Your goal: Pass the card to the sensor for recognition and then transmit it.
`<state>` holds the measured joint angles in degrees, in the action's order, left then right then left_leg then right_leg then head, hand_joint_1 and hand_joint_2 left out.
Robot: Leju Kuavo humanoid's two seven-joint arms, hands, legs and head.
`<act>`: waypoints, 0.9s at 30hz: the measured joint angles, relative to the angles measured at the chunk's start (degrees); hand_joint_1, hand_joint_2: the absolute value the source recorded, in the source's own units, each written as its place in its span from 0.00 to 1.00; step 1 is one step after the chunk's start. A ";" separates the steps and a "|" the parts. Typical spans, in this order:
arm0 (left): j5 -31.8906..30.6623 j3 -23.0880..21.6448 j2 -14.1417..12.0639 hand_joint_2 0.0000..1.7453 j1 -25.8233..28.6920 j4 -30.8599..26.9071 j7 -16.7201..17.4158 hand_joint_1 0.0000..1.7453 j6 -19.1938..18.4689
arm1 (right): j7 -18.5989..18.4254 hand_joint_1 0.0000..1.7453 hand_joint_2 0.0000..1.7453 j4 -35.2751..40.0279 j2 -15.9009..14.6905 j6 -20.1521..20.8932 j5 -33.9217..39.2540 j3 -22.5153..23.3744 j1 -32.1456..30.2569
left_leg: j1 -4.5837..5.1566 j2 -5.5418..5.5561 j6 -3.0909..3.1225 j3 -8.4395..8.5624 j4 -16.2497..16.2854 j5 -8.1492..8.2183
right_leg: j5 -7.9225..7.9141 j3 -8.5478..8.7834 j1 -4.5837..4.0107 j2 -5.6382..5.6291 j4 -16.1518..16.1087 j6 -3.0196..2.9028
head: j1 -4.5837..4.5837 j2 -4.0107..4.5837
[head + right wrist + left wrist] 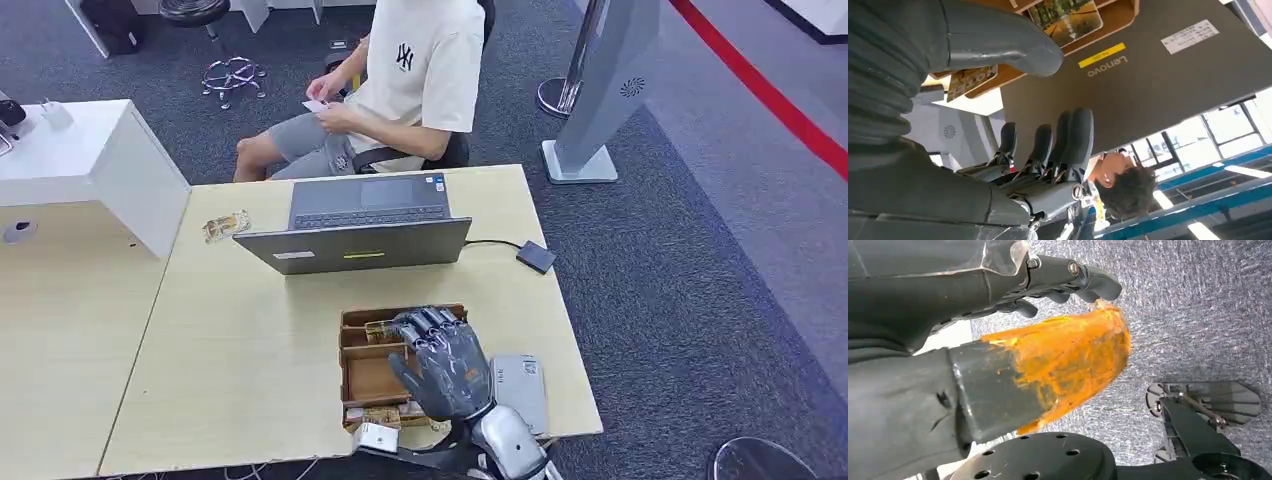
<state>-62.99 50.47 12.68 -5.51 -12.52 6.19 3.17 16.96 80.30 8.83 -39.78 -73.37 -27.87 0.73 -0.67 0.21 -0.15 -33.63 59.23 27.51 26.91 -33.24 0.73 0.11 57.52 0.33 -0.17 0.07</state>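
Right hand (447, 362) over wooden card box (362, 375), fingers (1075, 135) apart, holding nothing, picture cards (1066, 17) just beyond the thumb (1008, 42), left hand (998, 340) state unclear

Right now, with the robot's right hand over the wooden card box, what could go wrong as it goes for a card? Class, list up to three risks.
1. The right hand hangs over the compartmented brown wooden box holding nothing; its broad fingers may struggle to lift one flat card.
2. The open grey laptop stands just behind the box; a forward reach might knock its lid.
3. The box sits near the light wooden table's front edge and could be nudged off.
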 joint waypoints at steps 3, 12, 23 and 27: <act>-0.09 0.02 -0.02 0.00 0.01 0.00 0.02 0.00 -0.02 | -0.20 0.50 1.00 -0.52 -0.13 0.00 -0.33 0.59 0.18 | 0.00 0.00 0.00 0.00 0.00 0.00 | 0.00 0.00 0.00 0.00 0.00 0.00 | 0.00 0.02; -0.52 0.46 -0.15 0.00 0.02 0.00 0.33 0.00 -0.04 | -0.28 0.43 1.00 -0.72 -0.39 0.00 -1.33 4.89 0.37 | 0.00 0.00 0.00 0.00 0.00 0.00 | 0.00 0.00 0.00 0.00 0.00 0.00 | 0.00 0.02; -0.94 0.94 -0.20 0.00 0.03 0.00 0.33 0.00 -0.07 | -0.35 0.43 1.00 -0.68 -0.39 -0.04 -1.86 9.03 0.36 | 0.00 0.00 0.00 0.01 0.00 0.00 | 0.00 0.00 0.00 0.00 0.00 0.00 | 0.00 0.02; -0.94 0.96 -0.20 0.00 0.03 0.00 0.33 0.00 -0.07 | -0.35 0.43 1.00 -0.68 -0.39 -0.04 -1.86 9.35 0.36 | 0.00 0.00 0.00 0.00 0.00 0.00 | 0.00 0.00 0.00 0.00 0.00 0.00 | 0.00 0.02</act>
<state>-63.93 51.43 12.48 -5.47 -12.52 6.51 3.10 16.61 79.62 8.44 -39.82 -75.23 -18.51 1.09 -0.67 0.22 -0.15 -33.62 59.23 27.51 26.91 -33.24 0.73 0.11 57.52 0.33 -0.17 0.09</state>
